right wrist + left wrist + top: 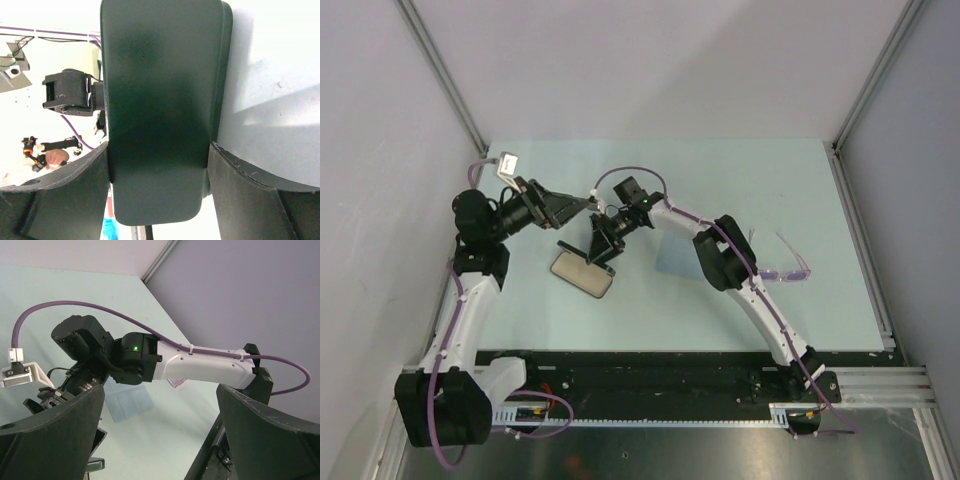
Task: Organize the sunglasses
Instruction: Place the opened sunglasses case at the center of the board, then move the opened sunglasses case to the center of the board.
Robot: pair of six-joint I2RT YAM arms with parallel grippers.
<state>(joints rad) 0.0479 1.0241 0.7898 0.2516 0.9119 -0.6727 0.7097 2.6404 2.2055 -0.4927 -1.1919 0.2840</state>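
On table (720, 180): sunglasses (788, 268); cloth (675, 261); case (582, 273).

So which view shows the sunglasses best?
Top external: the sunglasses lie whole on the table, right of the right arm. Left wrist shows at most a pink sliver under that arm; right wrist shows none, the case fills it.

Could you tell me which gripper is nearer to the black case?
Right. The right gripper is closed on the black case at its lid; the left gripper hangs open on its far side, not touching.
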